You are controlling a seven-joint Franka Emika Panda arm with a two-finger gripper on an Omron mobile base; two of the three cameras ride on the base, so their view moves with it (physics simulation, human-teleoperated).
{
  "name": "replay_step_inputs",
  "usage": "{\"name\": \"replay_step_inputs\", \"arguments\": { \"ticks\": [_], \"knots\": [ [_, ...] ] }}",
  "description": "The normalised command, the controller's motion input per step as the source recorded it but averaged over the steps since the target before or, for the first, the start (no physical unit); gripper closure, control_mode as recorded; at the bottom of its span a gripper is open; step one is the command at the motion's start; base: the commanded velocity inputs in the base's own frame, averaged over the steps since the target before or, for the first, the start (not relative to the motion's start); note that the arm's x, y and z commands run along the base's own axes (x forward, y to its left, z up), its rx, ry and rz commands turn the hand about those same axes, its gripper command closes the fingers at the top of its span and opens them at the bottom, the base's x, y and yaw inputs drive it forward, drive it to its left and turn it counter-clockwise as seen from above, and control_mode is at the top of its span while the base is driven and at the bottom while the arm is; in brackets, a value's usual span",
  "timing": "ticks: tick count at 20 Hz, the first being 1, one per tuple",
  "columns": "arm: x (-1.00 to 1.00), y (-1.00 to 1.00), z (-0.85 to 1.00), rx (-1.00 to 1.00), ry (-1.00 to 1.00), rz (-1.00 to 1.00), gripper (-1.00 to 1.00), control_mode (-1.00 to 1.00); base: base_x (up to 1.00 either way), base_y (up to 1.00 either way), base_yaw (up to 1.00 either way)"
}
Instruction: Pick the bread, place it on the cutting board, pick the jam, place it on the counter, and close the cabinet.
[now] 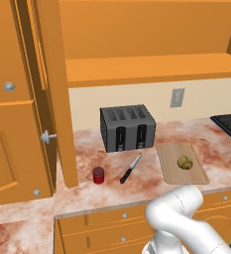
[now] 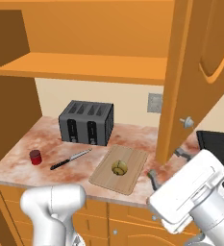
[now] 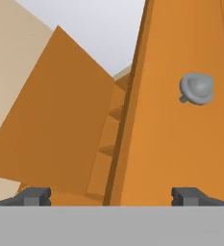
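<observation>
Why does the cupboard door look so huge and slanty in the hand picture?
Hand view: the camera sits close to the open cabinet door and is tilted, so it looms; its knob looks slightly soft. Base views: everything sharp, evenly lit, with hardly any shadows.

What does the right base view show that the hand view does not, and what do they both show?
The right base view alone shows the counter with the toaster, the red jam jar, the black-handled knife, and the bread roll lying on the cutting board. The hand view shows the open gripper, its fingertips standing wide apart below the door's edge. Both views share the gripper, the open orange cabinet door and its round silver knob.
</observation>
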Motion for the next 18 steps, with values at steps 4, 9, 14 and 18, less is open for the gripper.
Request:
{"name": "replay_step_inputs", "arguments": {
  "ticks": [4,9,14,18],
  "knots": [
    [0.4,0.08,0.19,0.01,0.0,0.0,-1.0,-1.0,0.0,0.0,0.0],
    [0.35,0.17,0.06,0.0,0.0,0.02,-1.0,-1.0,0.0,0.0,0.0],
    [0.43,0.16,0.06,0.0,0.0,0.03,-1.0,-1.0,0.0,0.0,0.0],
    [0.34,0.16,0.13,0.0,0.0,0.03,-1.0,-1.0,0.0,0.0,0.0]
  ]
}}
